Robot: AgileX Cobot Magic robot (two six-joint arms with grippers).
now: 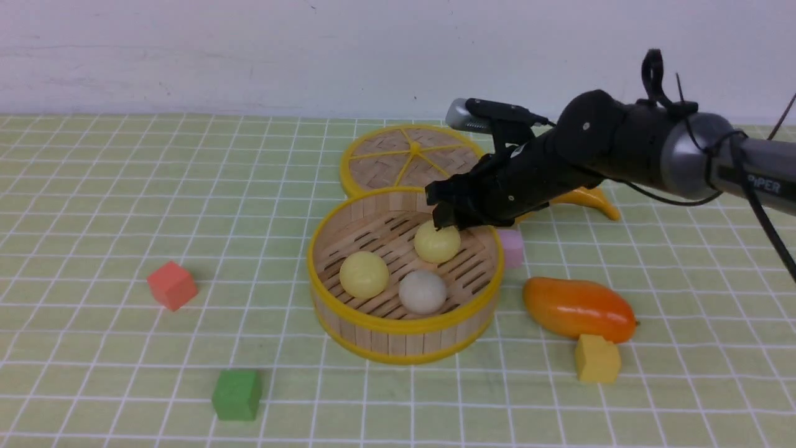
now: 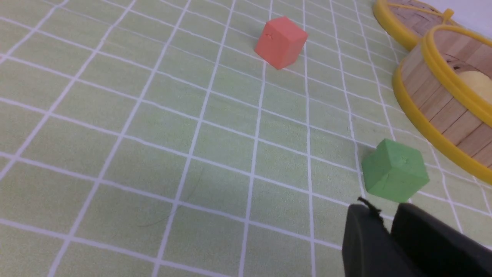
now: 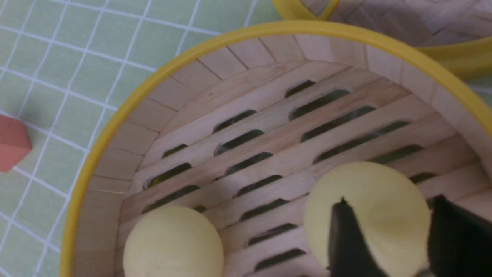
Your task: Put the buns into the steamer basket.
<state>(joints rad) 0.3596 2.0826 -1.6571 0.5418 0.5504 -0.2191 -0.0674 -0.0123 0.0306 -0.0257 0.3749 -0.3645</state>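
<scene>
The steamer basket (image 1: 404,323) stands mid-table with all three buns on its slatted floor: a pale yellow one (image 1: 364,274) at the left, an off-white one (image 1: 422,291) at the front and a pale yellow one (image 1: 437,242) at the back right. My right gripper (image 1: 444,218) hovers just over that back bun (image 3: 369,207). It is open (image 3: 390,202), its fingers straddling the bun, which rests on the slats. The other yellow bun (image 3: 173,242) lies beside it. My left gripper (image 2: 386,215) is slightly open and empty, low over the cloth near the basket's wall (image 2: 434,111).
A flat woven disc (image 1: 410,155) lies behind the basket. A pink cube (image 1: 513,247), a banana (image 1: 591,200), an orange mango (image 1: 578,309) and a yellow cube (image 1: 597,358) sit to its right. A red cube (image 1: 172,285) and a green cube (image 1: 237,394) lie to its left.
</scene>
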